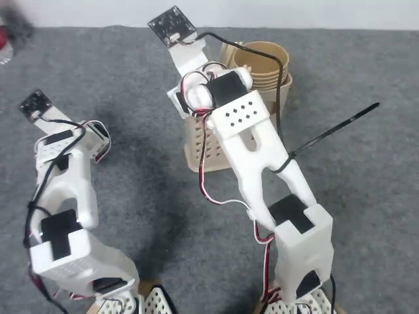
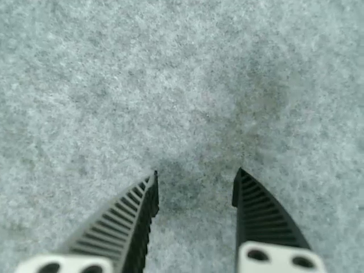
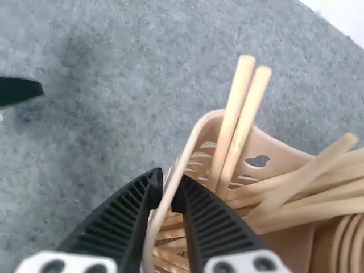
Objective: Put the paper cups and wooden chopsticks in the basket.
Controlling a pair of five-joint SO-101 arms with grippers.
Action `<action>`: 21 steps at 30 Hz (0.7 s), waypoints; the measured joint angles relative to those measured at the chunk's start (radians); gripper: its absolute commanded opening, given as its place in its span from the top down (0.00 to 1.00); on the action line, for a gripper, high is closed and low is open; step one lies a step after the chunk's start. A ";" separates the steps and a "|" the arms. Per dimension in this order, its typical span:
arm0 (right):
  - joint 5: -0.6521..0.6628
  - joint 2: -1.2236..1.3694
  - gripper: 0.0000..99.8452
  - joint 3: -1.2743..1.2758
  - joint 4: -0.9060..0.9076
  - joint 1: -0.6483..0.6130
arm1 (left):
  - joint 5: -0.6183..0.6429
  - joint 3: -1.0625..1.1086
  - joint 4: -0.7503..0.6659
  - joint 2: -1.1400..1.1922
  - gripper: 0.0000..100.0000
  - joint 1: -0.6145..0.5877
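We see the right gripper (image 3: 166, 175) at the edge of the basket (image 3: 251, 149). Its two black ribbed jaws are drawn nearly together, and the thin curved rim of the basket runs up between them, so the pincer is pinched on that rim. Just beyond the jaw tips, two wooden chopsticks (image 3: 242, 114) stand side by side inside the basket, leaning against its perforated wall and poking well above the rim. More of them lie slanted across the inside, their ends jutting over the far edge. Close beside these we make out the ringed mouths of the paper cups (image 3: 341, 244).

From the high view, the right arm (image 1: 262, 144) stretches over the basket (image 1: 196, 147) and hides most of it. Only the slotted beige side wall shows below the wrist. The paper cups (image 1: 265, 62) sit nested in one stack at the basket's far end, apparently within its rim. A thin black strip (image 1: 334, 127) sticks out from the arm over the grey mat (image 1: 131, 65).

The left arm (image 1: 65, 190) stands well apart from the basket, on the other side of the mat. The left gripper (image 2: 196, 176) has its jaws spread apart with nothing between them, and it hangs over bare grey mat (image 2: 170, 68). Neither cups nor chopsticks lie anywhere near it.
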 measured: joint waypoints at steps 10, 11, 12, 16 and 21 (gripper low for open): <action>-0.023 0.015 0.99 -0.008 -0.095 0.000 | 0.000 0.000 0.000 0.000 0.79 0.000; -0.025 0.015 0.99 -0.008 -0.106 0.000 | 0.000 0.000 0.000 0.000 0.79 0.000; -0.025 0.015 0.99 -0.008 -0.115 0.000 | 0.000 0.000 0.000 0.000 0.79 0.000; -0.025 0.015 0.99 -0.008 -0.140 0.015 | 0.000 0.000 0.000 0.000 0.79 0.000; -0.029 0.015 0.99 -0.009 -0.149 0.061 | 0.000 0.000 0.000 0.000 0.79 0.000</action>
